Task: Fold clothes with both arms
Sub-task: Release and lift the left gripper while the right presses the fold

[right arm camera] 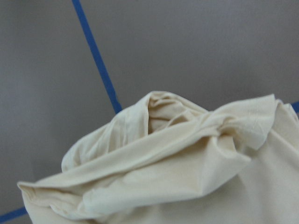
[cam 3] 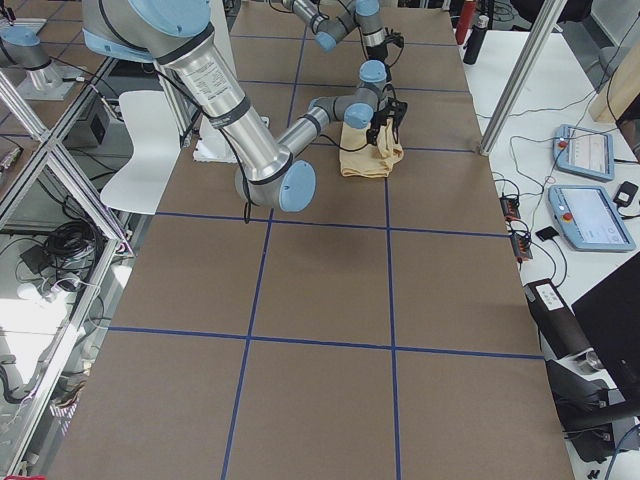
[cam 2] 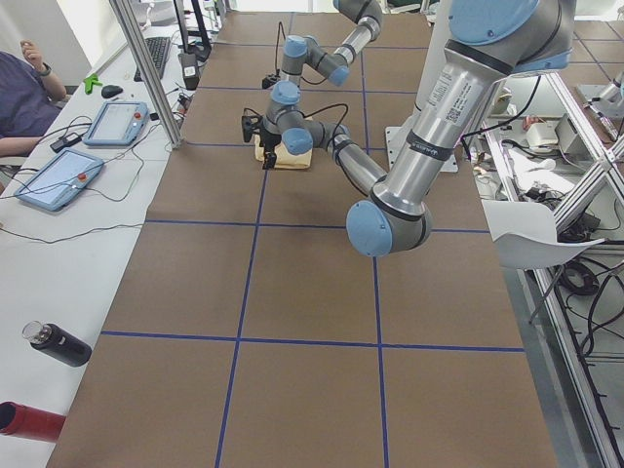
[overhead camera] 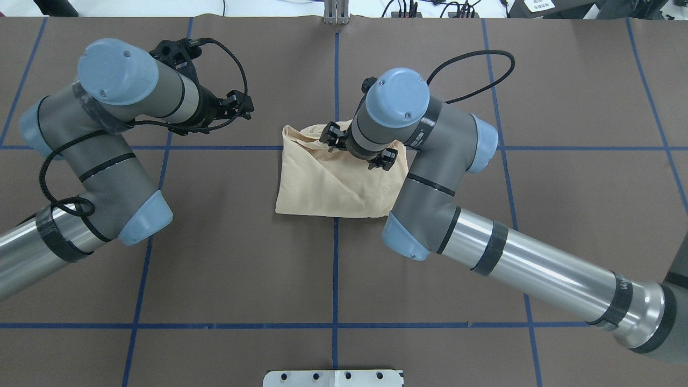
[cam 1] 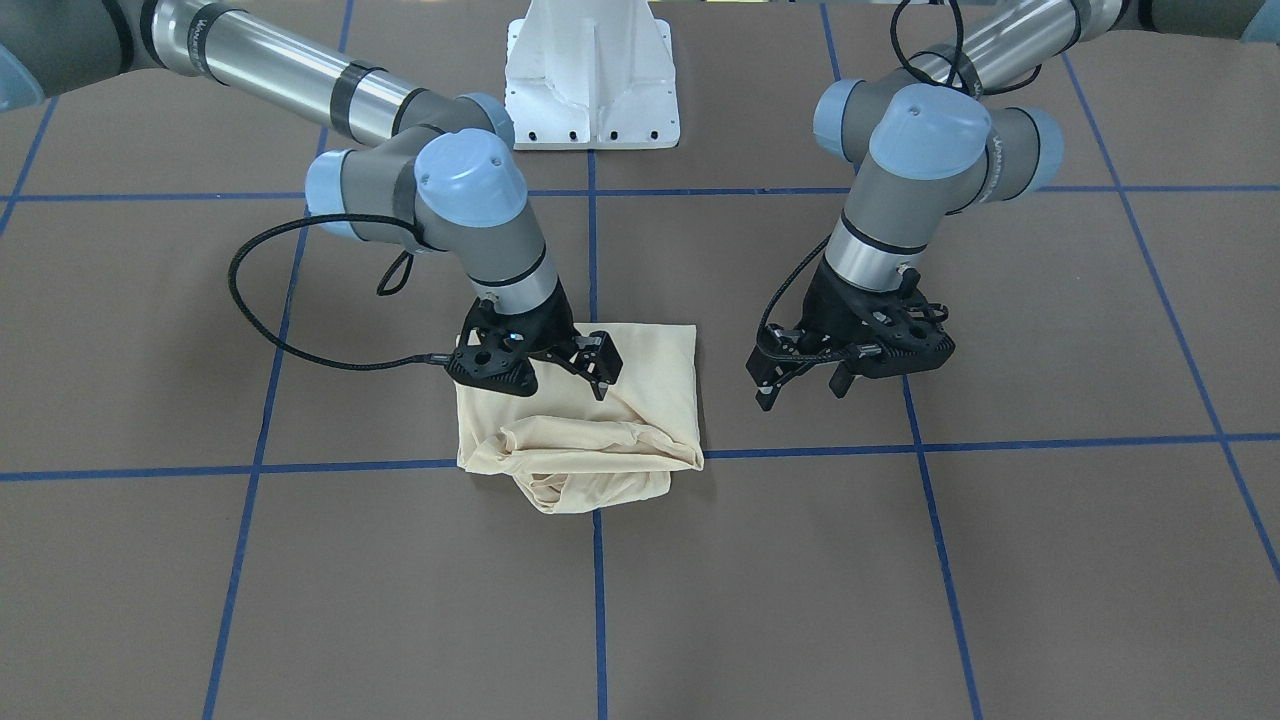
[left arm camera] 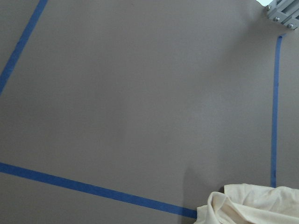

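The cream-yellow T-shirt (cam 1: 600, 440) lies folded into a small rumpled bundle near the table's middle (overhead camera: 328, 183); its print and neck label are hidden. My right gripper (cam 1: 545, 370) hovers just over the shirt's edge nearer the operators' side (overhead camera: 358, 149), jaws spread wide and holding nothing. The right wrist view shows bunched folds of the shirt (right arm camera: 177, 154) close below. My left gripper (cam 1: 803, 385) is open and empty over bare table beside the shirt (overhead camera: 239, 107). The left wrist view shows only a corner of the shirt (left arm camera: 252, 205).
The brown table cover (overhead camera: 242, 269) is marked with blue tape lines (cam 1: 600, 580). The white pedestal base (cam 1: 592, 80) stands at the robot's side. Beside the table are tablets (cam 2: 58, 180), a seated operator (cam 2: 24, 97) and bottles (cam 2: 58, 343).
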{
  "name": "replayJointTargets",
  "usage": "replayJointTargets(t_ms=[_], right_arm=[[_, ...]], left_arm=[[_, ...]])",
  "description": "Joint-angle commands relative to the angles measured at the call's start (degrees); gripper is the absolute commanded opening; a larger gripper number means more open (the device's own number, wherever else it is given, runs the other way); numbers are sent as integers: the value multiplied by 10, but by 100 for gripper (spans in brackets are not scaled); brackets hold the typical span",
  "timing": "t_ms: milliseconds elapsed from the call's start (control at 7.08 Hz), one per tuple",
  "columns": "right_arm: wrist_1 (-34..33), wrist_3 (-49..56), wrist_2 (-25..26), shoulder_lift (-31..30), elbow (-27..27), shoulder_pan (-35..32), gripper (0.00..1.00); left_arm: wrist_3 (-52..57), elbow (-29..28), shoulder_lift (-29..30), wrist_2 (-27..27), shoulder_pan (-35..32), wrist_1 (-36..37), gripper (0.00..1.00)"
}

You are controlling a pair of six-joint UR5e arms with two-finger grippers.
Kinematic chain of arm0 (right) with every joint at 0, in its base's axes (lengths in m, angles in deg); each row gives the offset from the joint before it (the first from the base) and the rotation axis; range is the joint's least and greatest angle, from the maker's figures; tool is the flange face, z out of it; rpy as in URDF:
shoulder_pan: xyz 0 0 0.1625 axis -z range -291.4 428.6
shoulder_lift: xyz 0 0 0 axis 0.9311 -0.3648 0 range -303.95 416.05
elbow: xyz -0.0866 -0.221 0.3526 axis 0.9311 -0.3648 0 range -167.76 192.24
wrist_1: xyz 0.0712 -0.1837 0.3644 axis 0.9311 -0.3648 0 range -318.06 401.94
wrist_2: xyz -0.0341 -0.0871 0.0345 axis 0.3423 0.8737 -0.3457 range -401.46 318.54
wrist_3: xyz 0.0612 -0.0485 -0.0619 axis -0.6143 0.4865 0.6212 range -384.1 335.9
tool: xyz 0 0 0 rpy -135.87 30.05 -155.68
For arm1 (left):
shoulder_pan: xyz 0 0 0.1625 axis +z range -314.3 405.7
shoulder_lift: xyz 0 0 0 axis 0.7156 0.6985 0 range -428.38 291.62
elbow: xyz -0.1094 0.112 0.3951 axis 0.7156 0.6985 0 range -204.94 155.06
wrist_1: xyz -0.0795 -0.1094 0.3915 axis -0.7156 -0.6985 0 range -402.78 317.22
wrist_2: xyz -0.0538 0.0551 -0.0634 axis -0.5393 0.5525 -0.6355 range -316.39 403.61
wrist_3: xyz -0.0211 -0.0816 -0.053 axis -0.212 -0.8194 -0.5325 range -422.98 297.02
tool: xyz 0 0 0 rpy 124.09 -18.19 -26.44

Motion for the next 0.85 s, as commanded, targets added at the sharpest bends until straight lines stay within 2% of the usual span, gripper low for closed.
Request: replayJointTargets(t_ms=[0, 141, 424, 565, 706], right_arm=[[-33, 119, 47, 19, -17, 23, 99], [-32, 164, 67, 36, -53, 19, 99], [-19, 210, 78, 111, -180, -1, 99], [15, 211, 78, 126, -222, -15, 99], [78, 225, 79, 142, -284, -41, 99]], left_arm=[[11, 9, -15, 0, -3, 3, 100], [11, 9, -16, 0, -3, 3, 100], [10, 9, -24, 1, -3, 0, 100], [10, 9, -24, 1, -3, 0, 100], [10, 9, -24, 1, -3, 0, 100]])
